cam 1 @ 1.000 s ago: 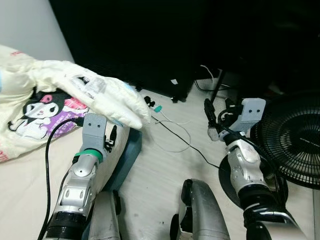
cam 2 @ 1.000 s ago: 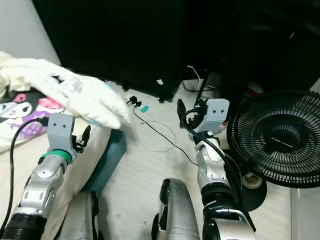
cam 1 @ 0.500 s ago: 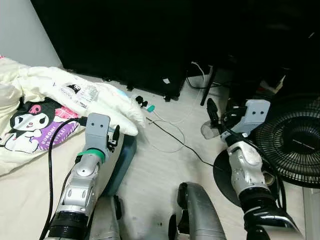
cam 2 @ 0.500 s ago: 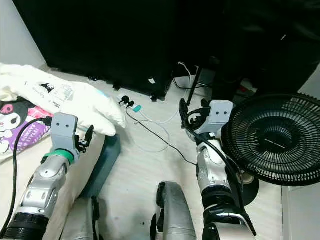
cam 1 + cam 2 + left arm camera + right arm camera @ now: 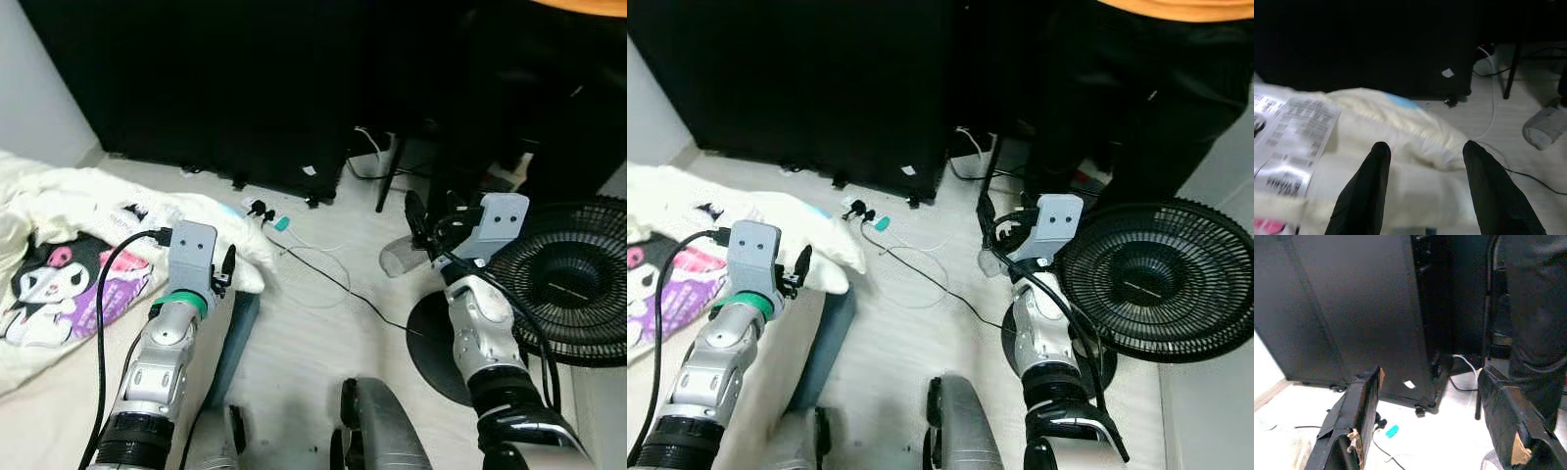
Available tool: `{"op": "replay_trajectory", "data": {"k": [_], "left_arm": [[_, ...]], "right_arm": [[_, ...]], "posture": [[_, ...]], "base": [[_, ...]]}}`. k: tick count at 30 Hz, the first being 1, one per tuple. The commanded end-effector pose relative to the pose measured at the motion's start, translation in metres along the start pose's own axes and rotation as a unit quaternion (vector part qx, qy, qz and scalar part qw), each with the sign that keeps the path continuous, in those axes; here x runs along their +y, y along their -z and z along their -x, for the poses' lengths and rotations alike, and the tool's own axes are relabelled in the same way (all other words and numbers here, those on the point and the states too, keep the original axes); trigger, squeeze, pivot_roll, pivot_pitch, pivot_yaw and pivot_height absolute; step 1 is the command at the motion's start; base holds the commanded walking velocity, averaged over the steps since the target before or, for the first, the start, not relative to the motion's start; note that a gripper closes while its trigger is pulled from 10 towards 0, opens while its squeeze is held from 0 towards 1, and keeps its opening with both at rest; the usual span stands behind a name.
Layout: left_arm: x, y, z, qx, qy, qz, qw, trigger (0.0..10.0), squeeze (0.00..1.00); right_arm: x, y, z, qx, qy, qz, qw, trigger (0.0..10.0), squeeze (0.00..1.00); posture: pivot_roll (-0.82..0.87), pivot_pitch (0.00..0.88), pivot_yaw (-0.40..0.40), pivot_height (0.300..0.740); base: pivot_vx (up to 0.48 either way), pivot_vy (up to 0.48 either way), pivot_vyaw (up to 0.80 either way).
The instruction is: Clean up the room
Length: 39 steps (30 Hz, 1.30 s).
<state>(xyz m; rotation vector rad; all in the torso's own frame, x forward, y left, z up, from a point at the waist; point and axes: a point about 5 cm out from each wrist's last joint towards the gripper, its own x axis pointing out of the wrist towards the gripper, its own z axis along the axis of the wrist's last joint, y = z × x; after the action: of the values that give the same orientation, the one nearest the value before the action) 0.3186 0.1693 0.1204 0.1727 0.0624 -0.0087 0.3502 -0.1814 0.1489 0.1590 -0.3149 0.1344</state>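
Observation:
A cream blanket with a cartoon print lies rumpled on the bed at the left, one fold hanging over the bed's corner. My left gripper hovers just above that fold, open, with nothing between its fingers. A clear plastic cup lies on its side on the pale floor. My right gripper is held up just right of the cup, open and empty, facing the black cabinet.
A black floor fan stands at the right. A person in dark trousers stands behind it. Black and white cables and a teal plug trail across the floor by the cabinet. The bed's blue-grey base is beside my left arm.
The whole view has swung up and to the right, bringing the person and more of the fan into sight. Both arms keep the same pose with their fingers apart.

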Motion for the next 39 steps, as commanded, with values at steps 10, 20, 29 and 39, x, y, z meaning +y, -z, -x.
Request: {"op": "replay_trajectory", "data": {"k": [10,20,29,39], "left_arm": [[-0.0022,0.0070,0.0016,0.016,0.004,-0.001,1.000,10.0,0.00],[-0.0021,0.0069,0.0012,0.016,0.003,-0.001,1.000,10.0,0.00],[-0.0022,0.0072,0.0014,0.016,0.002,-0.002,1.000,10.0,0.00],[-0.0020,0.0065,0.0012,0.014,0.001,0.000,1.000,10.0,0.00]], "right_arm": [[-0.0024,0.0038,0.0046,0.010,0.005,0.003,1.000,10.0,0.00],[-0.0004,0.0047,0.0051,0.010,0.005,0.007,1.000,10.0,0.00],[0.0006,0.0062,0.0055,0.014,0.001,0.006,1.000,10.0,0.00],[0.0015,0.0023,0.0034,0.005,-0.006,0.004,1.000,10.0,0.00]], "posture": [[0.10,0.128,0.042,0.628],[0.10,0.129,0.042,0.628],[0.10,0.128,0.041,0.628],[0.10,0.125,0.036,0.628]], "base": [[0.000,0.000,-0.47],[0.000,0.000,0.00],[0.000,0.000,0.00],[0.000,0.000,0.00]]}}
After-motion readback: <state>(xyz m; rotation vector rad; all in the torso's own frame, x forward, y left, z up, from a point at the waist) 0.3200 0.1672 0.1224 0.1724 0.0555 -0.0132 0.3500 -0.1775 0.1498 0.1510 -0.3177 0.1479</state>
